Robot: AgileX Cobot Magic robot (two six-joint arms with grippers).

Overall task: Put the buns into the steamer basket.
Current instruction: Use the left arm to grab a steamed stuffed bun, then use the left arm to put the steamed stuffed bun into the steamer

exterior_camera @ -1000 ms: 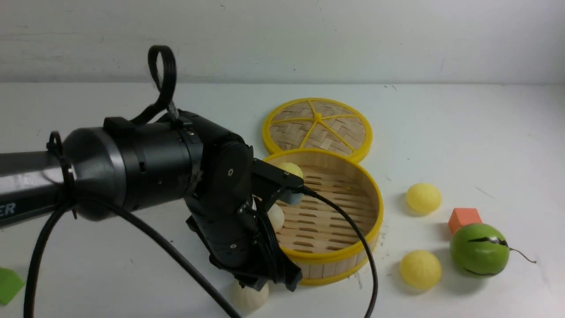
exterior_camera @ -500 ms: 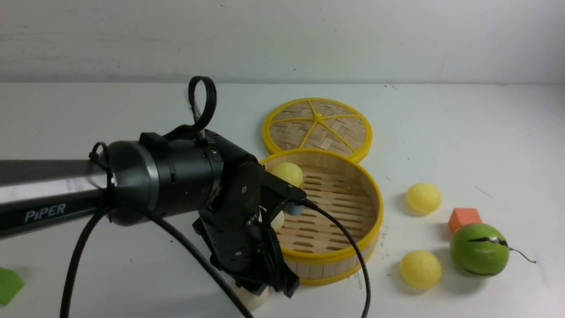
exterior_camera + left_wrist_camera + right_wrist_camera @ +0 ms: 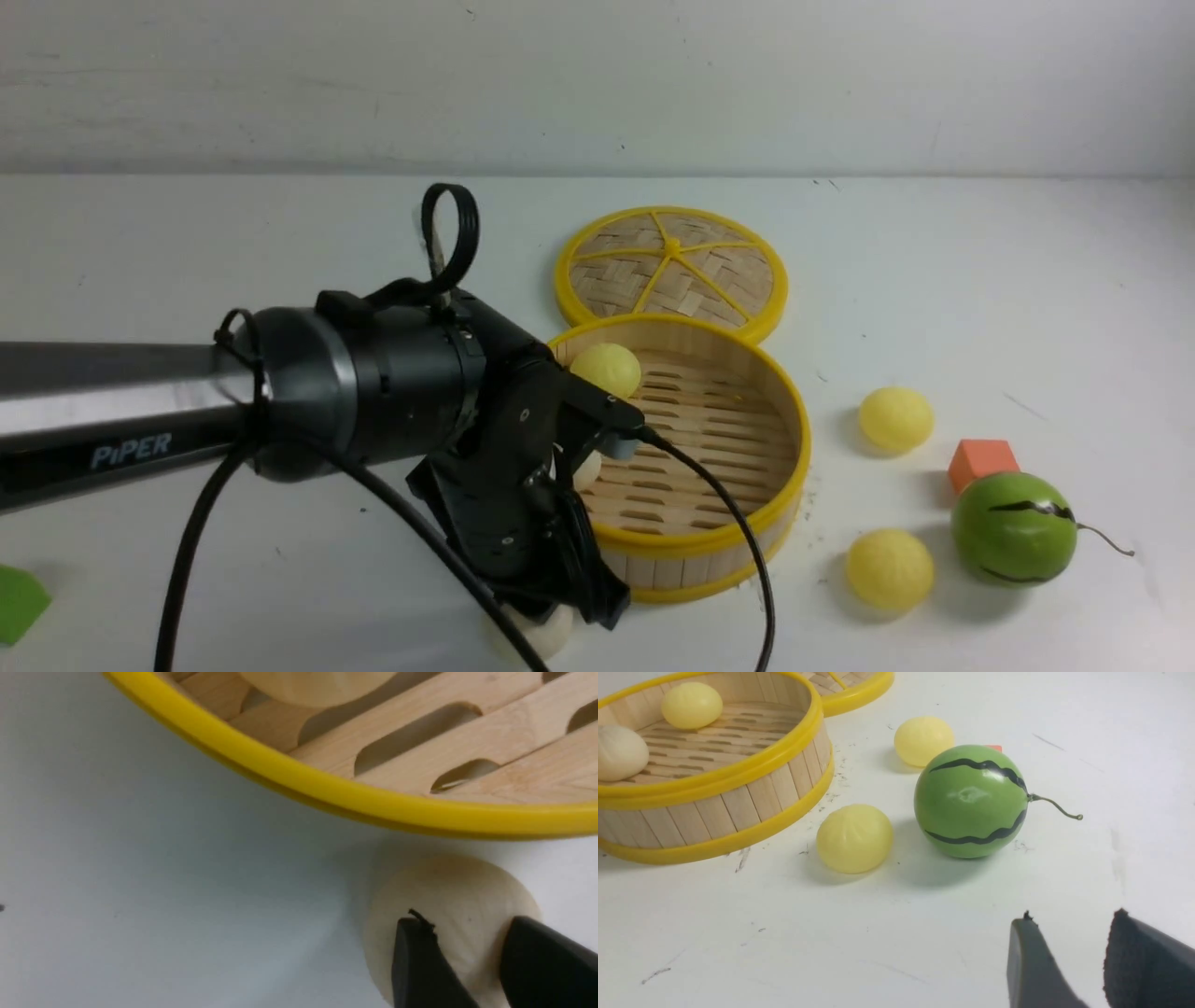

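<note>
The steamer basket (image 3: 747, 546) stands mid-table and holds a pale yellow bun (image 3: 609, 368) and an off-white bun (image 3: 588, 467). Another off-white bun (image 3: 453, 891) lies on the table just outside the basket's near rim (image 3: 299, 781). My left gripper (image 3: 467, 921) hangs open right over that bun, with one finger on each side of its top. In the front view the left arm (image 3: 373, 392) hides most of this bun (image 3: 553, 627). Two yellow buns (image 3: 895, 419) (image 3: 889, 569) lie to the right of the basket. My right gripper (image 3: 1073, 917) is open and empty over bare table.
The woven lid (image 3: 672, 271) lies flat behind the basket. A green ball with black marks (image 3: 1014, 527) and an orange block (image 3: 982, 462) sit at the right, close to the two yellow buns. A green piece (image 3: 19, 602) lies at the far left edge.
My left arm has reached further forward and sunk lower over the off-white bun beside the basket, covering more of it. Nothing else has moved.
</note>
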